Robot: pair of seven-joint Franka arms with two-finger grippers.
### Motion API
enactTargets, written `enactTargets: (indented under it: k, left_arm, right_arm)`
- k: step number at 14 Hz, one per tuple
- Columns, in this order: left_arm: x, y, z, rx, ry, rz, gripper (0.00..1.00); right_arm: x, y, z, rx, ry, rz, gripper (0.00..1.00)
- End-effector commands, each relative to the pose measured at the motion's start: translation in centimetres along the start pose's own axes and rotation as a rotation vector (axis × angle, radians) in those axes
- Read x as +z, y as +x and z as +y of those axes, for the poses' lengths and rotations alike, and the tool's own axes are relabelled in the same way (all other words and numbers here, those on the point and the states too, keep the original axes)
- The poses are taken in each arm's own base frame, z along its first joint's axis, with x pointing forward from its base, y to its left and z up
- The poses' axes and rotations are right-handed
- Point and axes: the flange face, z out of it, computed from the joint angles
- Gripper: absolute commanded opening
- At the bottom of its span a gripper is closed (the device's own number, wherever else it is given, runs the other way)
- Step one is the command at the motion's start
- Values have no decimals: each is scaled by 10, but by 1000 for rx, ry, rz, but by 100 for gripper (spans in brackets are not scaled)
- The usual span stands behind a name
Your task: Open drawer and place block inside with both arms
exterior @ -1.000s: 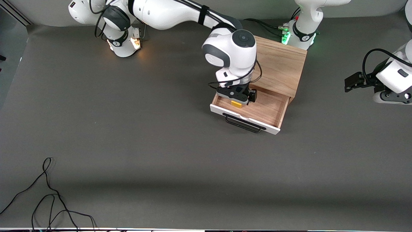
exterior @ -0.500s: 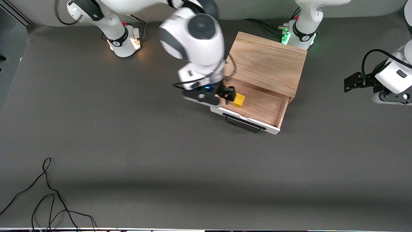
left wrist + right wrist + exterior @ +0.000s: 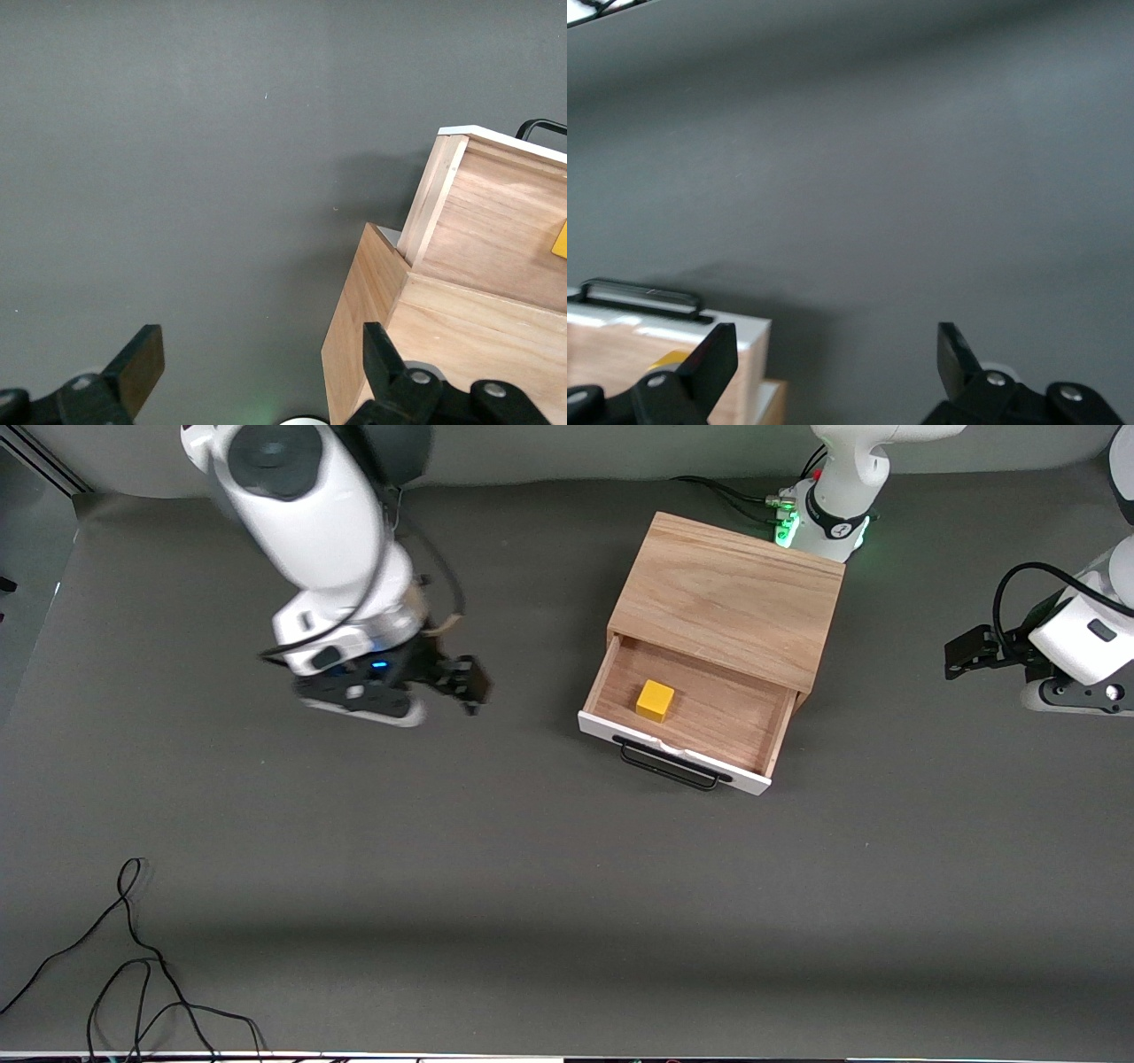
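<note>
**Both steps look done: block in open drawer**

Two arms sit off the cabinet (image 3: 731,598) over bare tabletop (image 3: 532,886), so I have open room all round. The drawer (image 3: 687,722) stands pulled out toward the front camera. I hold the right gripper (image 3: 443,682) over tabletop toward its own end, fingers spread and empty; the left gripper (image 3: 970,651) waits likewise, apparently released. The block (image 3: 656,701) rests inside, clear of the walls.

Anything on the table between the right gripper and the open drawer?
Nothing: in the front view only bare grey table lies between the open right gripper and the white-fronted wooden drawer.
</note>
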Motion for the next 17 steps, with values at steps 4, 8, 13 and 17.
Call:
enactTargets:
  k: [4, 8, 13, 17]
  left_arm:
    - [-2, -1, 3, 0, 0, -4, 100]
    - [-1, -1, 4, 0, 0, -6, 100]
    - [-1, -1, 4, -2, 0, -6, 100]
    - [0, -1, 4, -2, 0, -9, 100]
  right_arm:
    - [-9, 34, 143, -91, 42, 72, 100]
    - [-21, 64, 215, -109, 15, 67, 100]
    - [-21, 95, 284, -127, -1, 73, 100]
    - [-27, 85, 278, -182, -8, -7, 100]
